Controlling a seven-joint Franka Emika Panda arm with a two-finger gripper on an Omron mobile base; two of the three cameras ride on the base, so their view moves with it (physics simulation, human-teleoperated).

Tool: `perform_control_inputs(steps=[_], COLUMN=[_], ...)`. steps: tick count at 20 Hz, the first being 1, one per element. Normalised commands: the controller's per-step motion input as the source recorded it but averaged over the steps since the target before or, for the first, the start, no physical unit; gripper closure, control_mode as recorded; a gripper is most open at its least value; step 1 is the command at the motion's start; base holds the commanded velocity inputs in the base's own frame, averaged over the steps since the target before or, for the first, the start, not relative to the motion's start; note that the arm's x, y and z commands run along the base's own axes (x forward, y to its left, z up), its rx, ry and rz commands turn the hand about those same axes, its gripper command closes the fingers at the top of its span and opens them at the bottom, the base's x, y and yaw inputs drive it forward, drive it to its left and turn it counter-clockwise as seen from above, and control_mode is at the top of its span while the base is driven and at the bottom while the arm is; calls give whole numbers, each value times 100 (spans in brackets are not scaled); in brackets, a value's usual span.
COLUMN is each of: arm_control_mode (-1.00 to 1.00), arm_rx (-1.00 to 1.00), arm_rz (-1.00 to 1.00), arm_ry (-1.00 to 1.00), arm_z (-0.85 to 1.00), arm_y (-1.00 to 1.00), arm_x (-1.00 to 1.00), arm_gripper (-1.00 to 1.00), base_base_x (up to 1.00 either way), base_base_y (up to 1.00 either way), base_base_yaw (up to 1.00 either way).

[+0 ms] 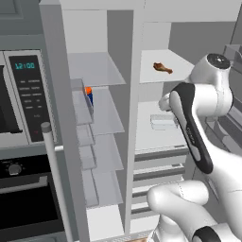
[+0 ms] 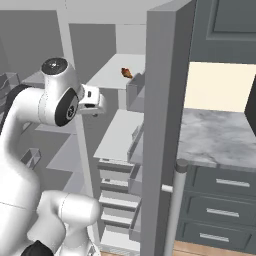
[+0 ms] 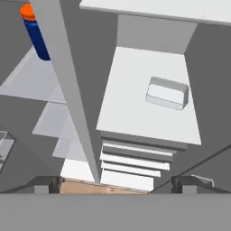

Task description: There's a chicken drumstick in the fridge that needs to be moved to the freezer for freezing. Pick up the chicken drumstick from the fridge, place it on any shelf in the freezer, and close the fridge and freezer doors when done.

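The chicken drumstick [image 1: 162,68] [image 2: 127,73] lies on the upper white shelf [image 1: 176,59] of the fridge [image 1: 160,108], whose door stands open. Left of the grey divider [image 3: 67,85] is the freezer [image 1: 101,123], also open, with several translucent glass shelves [image 1: 99,70]. My gripper [image 2: 96,103] [image 3: 117,185] hangs in front of the fridge, below the drumstick's shelf and apart from it. Its fingertips [image 3: 45,184] stand wide apart, open, with nothing between them. In the left base view the arm hides the hand.
A white tub [image 1: 164,121] [image 3: 168,94] sits on the second fridge shelf, with drawers below. A blue can with an orange top [image 1: 88,94] [image 3: 35,31] stands on the freezer side. The freezer door [image 1: 61,118] swings left beside a microwave [image 1: 26,94]; the fridge door [image 2: 165,125] blocks the marble counter [image 2: 220,135].
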Motion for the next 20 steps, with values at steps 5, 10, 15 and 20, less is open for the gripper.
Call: perform_control_inputs(steps=[5,10,15,20], arm_control_mode=[-100,-100,-100,-100], arm_rx=[-1,0,0,0], arm_rz=[0,0,6,7], arm_ry=[-9,-9,-5,-8], arm_z=[37,33,15,11], arm_y=[-9,-14,-37,-36], arm_x=[24,47,39,34], arm_gripper=[-100,-100,-100,-100], base_base_x=[0,0,0,0], base_base_y=[0,0,0,0], base_base_yaw=[0,0,0,0])
